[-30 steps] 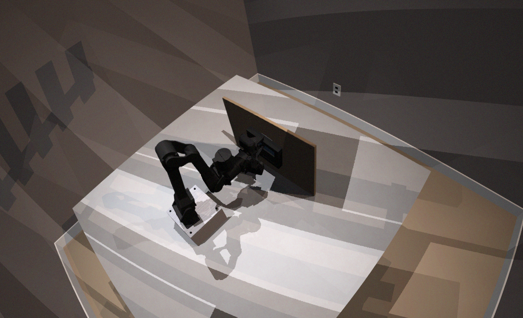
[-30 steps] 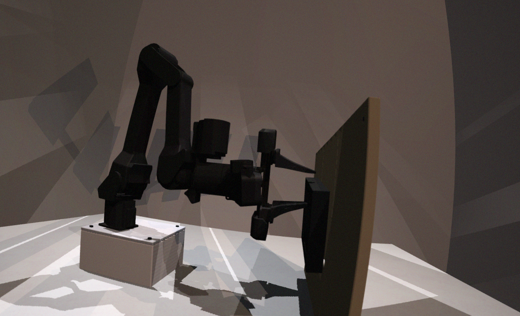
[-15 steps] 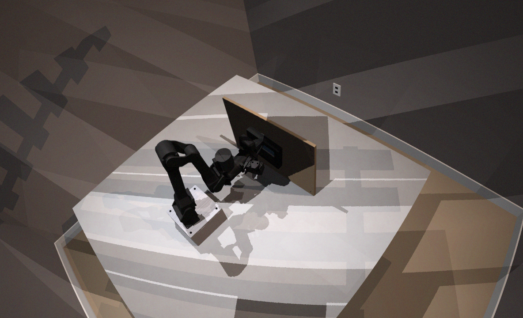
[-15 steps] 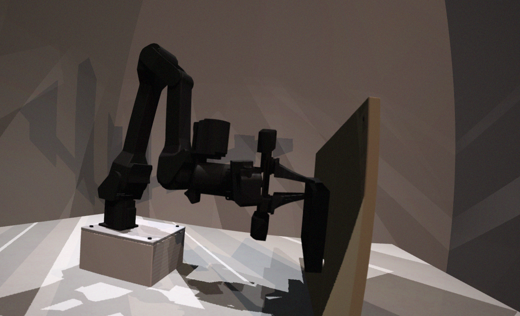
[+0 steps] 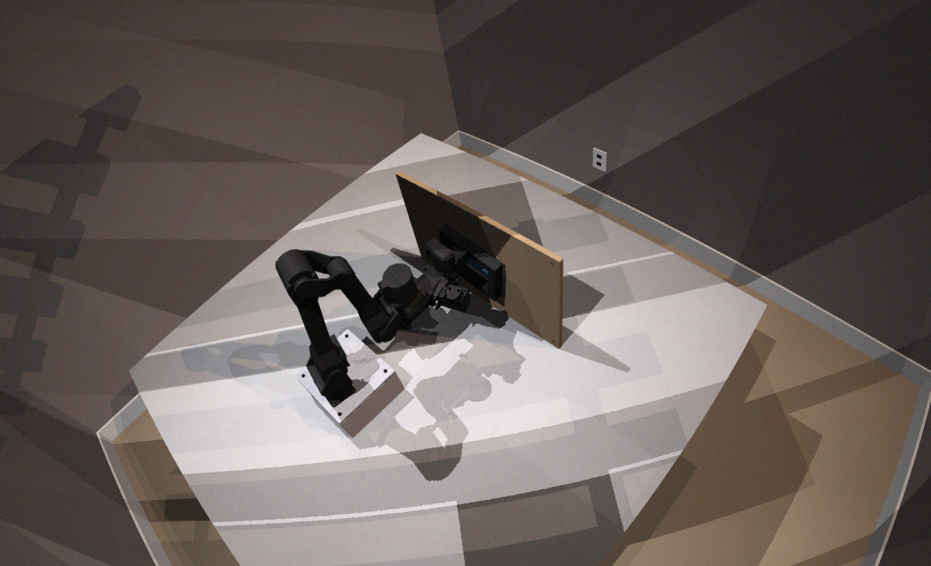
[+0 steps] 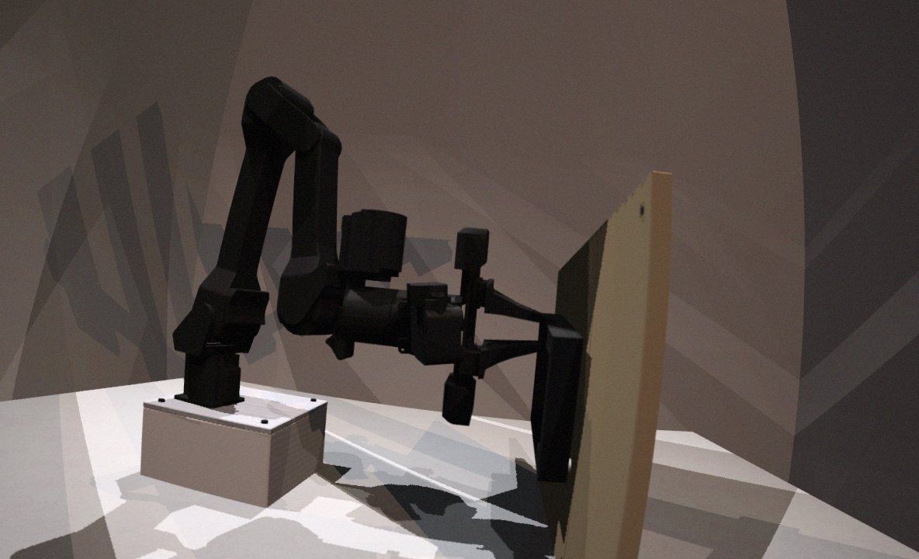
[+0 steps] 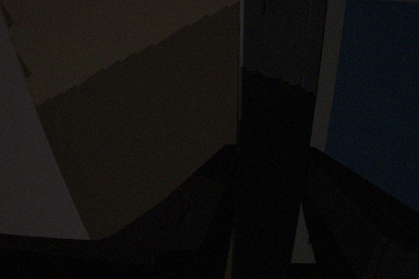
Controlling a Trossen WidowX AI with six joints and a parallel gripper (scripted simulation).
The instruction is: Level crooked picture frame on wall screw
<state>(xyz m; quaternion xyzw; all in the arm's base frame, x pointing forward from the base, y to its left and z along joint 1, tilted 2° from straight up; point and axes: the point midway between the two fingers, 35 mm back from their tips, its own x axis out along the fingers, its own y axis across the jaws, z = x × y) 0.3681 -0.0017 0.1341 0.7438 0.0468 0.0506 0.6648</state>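
The picture frame is dark, with a pale mat and a blue picture, and hangs against the front of the tan upright board. My gripper is shut on the frame's top bar, one finger above it and one on its inner side, over the picture. The bar runs upright through the wrist view, between the fingertips. The arm hides part of the frame in the top view. The screw and notched strip are hidden behind the frame. I cannot tell how far it tilts.
The arm stands on a pale base block on the white table. The board's edge rises well above the frame. A wall outlet is far behind. Strong shadows cross the table, and the wrist view is very dark.
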